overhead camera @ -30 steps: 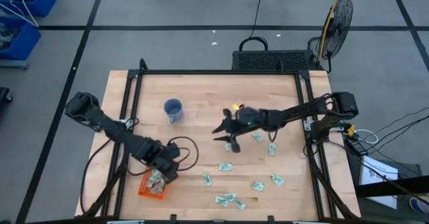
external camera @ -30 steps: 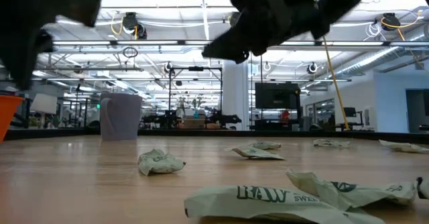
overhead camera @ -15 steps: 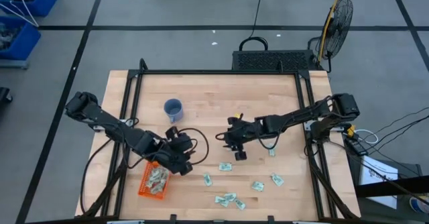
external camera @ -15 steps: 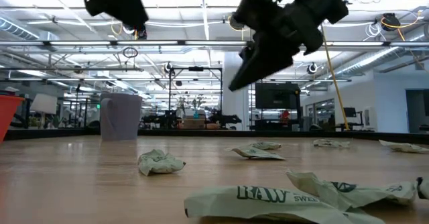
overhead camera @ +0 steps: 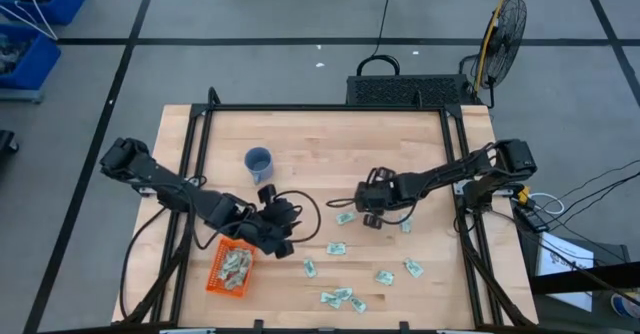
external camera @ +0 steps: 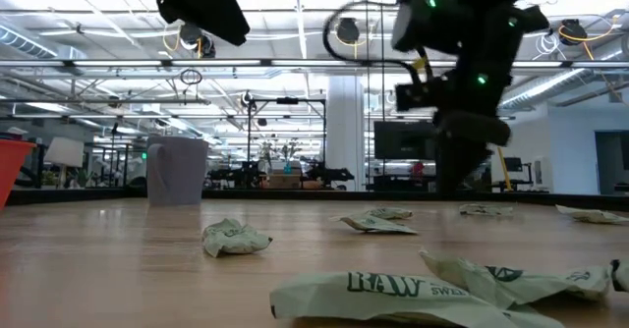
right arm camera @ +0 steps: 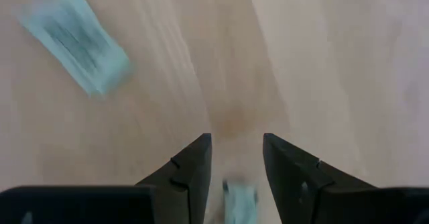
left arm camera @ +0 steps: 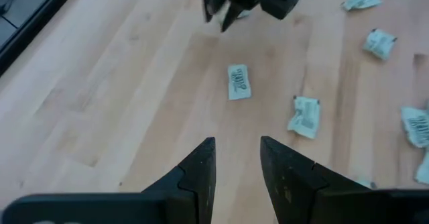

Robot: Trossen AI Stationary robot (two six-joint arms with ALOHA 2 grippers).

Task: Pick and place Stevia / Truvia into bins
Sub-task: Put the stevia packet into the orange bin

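Now my right hand (overhead camera: 372,217) hangs fingers apart over a sweetener sachet (right arm camera: 239,198) on the worktop (overhead camera: 320,139), my empty left hand (overhead camera: 285,236) parted beside the orange basket (overhead camera: 222,283) holding sachets

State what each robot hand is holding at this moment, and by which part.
Nothing is held. The left hand and the right hand both stand open and empty above the table; a sachet lies loose beneath the right one.

Orange basket (external camera: 10,171) cut off at 9 o'clock edge in low view; sachet (right arm camera: 74,46) blurred in right wrist view.
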